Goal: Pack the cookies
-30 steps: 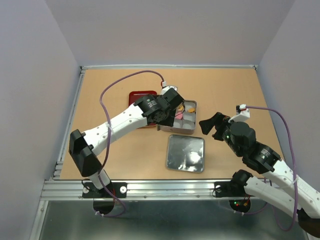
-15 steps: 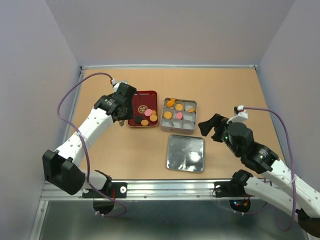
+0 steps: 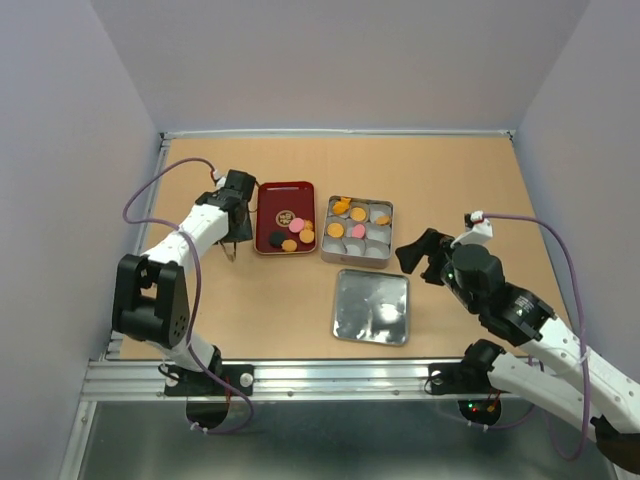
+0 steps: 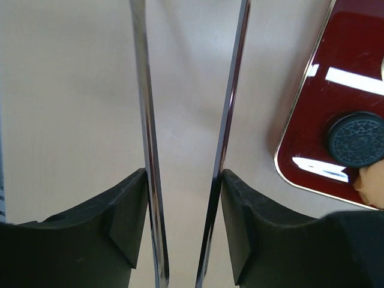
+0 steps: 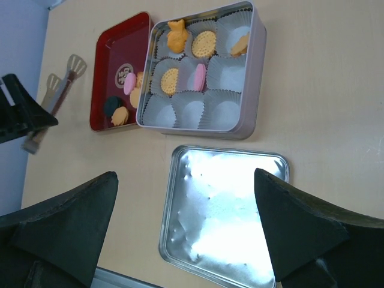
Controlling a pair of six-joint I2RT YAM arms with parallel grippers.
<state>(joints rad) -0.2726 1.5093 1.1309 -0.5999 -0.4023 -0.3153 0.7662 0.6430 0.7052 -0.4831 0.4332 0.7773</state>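
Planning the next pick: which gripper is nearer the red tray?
Left. The left gripper, holding tongs, is beside the red tray's left edge; the right gripper is beyond the tin, farther right.

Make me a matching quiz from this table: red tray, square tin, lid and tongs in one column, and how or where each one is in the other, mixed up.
Things:
1. red tray
2. square tin
3. lid
4. tongs

Descriptions:
A. held in the left gripper
B. shiny and bare, lying flat on the table
C. lined with white paper cups
D. holds the dark cookie

Pairs: 1-D, 2-C, 3-B, 4-A
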